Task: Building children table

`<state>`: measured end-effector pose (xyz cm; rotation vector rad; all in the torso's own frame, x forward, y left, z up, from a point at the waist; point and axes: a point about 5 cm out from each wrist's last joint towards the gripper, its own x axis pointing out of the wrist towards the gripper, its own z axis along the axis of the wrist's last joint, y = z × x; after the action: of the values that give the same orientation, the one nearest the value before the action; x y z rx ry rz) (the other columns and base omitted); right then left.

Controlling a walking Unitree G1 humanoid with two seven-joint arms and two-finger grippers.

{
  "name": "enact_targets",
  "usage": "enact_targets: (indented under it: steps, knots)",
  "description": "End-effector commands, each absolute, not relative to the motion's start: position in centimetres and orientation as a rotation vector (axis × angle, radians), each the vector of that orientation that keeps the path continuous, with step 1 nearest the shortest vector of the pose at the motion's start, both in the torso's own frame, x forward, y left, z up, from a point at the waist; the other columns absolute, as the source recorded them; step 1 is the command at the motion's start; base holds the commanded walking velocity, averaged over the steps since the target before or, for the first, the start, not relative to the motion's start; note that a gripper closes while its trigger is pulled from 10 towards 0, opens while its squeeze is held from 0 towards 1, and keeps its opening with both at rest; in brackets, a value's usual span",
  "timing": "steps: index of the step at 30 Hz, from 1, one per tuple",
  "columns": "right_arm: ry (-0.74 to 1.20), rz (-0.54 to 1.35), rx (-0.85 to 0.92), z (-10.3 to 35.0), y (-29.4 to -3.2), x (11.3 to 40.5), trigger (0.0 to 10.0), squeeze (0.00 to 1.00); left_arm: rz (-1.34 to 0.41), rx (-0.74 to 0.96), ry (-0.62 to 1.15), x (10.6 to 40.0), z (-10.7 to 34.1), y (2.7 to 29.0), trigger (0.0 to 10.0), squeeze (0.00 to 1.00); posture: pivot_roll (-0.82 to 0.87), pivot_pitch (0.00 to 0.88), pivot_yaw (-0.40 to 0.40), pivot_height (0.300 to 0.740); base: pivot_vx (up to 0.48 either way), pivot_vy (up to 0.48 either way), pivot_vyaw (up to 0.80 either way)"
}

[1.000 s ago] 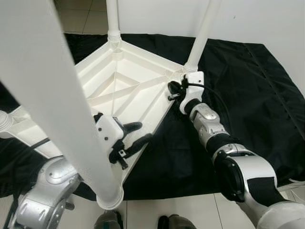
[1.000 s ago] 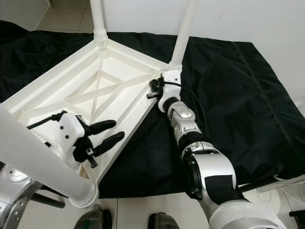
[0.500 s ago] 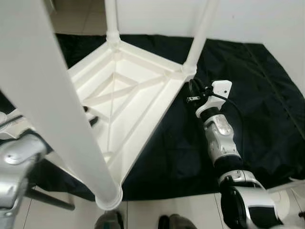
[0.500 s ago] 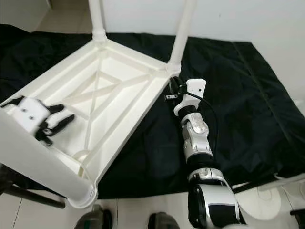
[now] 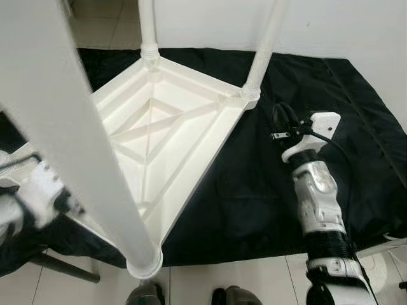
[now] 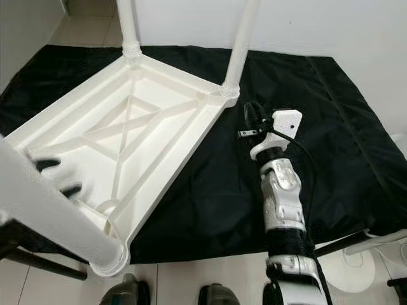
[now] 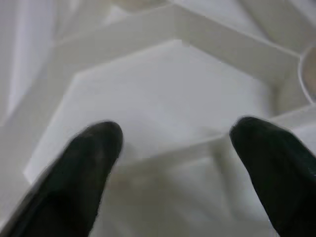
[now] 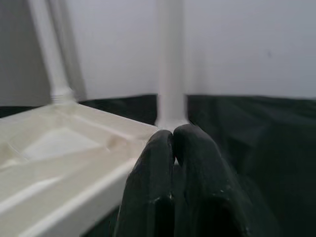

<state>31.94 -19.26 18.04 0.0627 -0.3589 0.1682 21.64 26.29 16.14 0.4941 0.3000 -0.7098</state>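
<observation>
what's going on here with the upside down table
The robot is putting together a white children's table, which lies upside down on a black cloth with its legs pointing up. The right hand is off the table, over the cloth beside one corner leg, fingers shut on nothing. The left hand is open, close over the ribbed underside near the front corner. Nothing is held right now.

— What carried everything?

— A work table on a pale tiled floor (image 6: 191, 279), with a black cloth (image 6: 305, 127) spread on it up to the white wall.

— And what lay on the cloth?

— A white plastic children's table (image 6: 127, 136) lay upside down on the cloth's left part, its legs pointing up. Its near corner reached past the cloth's front edge, over the tiles. The cloth's right part was bare.
</observation>
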Motion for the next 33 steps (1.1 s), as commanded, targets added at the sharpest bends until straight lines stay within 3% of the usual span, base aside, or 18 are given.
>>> enact_targets:
  steps: [1,6,16,33]
  knots:
    - [-0.362,0.162,0.073,18.3,-19.5,31.7,10.0,0.00,-0.839,0.457,0.351,20.9,15.7,25.7,10.0,0.00,0.05,0.078,0.010,0.740,0.000,0.000,0.00]
    - [-0.333,0.152,0.064,18.1,-19.7,31.0,10.0,0.00,-0.930,0.392,0.420,19.7,15.1,25.3,10.0,0.00,0.04,0.077,0.011,0.740,0.000,0.000,0.00]
    - [-0.311,0.180,0.056,18.1,-18.9,30.7,10.0,0.00,-0.885,0.454,0.354,20.9,13.8,24.2,10.0,0.00,0.03,0.075,0.008,0.740,0.000,0.000,0.00]
    - [-0.304,0.186,0.055,18.6,-18.2,30.7,10.0,0.00,-0.755,0.440,0.161,24.5,11.9,18.2,10.0,0.00,-0.01,0.061,0.014,0.740,0.000,0.000,0.00]
